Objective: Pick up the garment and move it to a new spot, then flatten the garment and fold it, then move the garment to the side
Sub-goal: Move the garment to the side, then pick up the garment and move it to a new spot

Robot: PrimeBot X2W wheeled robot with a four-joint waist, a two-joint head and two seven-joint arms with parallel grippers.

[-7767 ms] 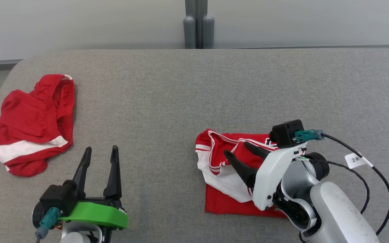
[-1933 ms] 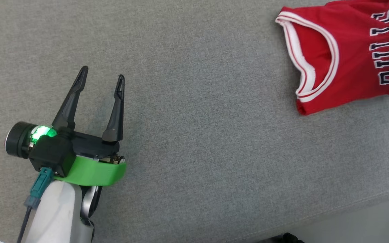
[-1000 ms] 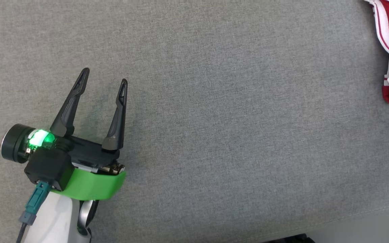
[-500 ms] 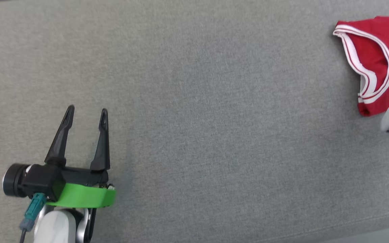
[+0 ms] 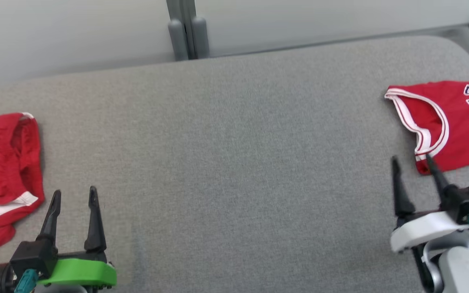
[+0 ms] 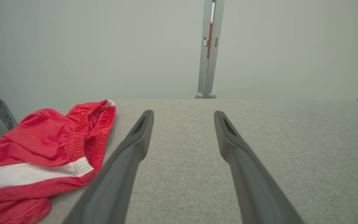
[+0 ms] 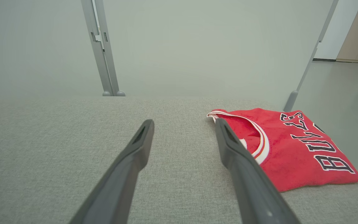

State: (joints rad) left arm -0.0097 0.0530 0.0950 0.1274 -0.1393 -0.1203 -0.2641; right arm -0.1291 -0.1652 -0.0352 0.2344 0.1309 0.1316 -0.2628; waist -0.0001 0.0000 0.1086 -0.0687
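A folded red jersey [image 5: 458,122] with white trim and dark lettering lies flat at the grey table's far right; in the right wrist view the jersey [image 7: 294,149] sits just right of my fingers. My right gripper [image 5: 410,158] stands open and empty, its right fingertip close to the jersey's near left corner. A crumpled pair of red shorts [image 5: 2,179] with a white stripe lies at the far left, and the shorts [image 6: 42,149] show left of my left fingers. My left gripper [image 5: 75,192] is open and empty just right of the shorts.
The grey fabric table [image 5: 234,142] spreads wide between the two garments. A pale wall with a grey post [image 5: 185,32] stands behind its far edge. The table's right edge runs close beside the jersey, with floor beyond it.
The head camera has lifted and swung, so both garments and the back wall have come into view. My right gripper, over the jersey half a second ago, now stands beside its corner.
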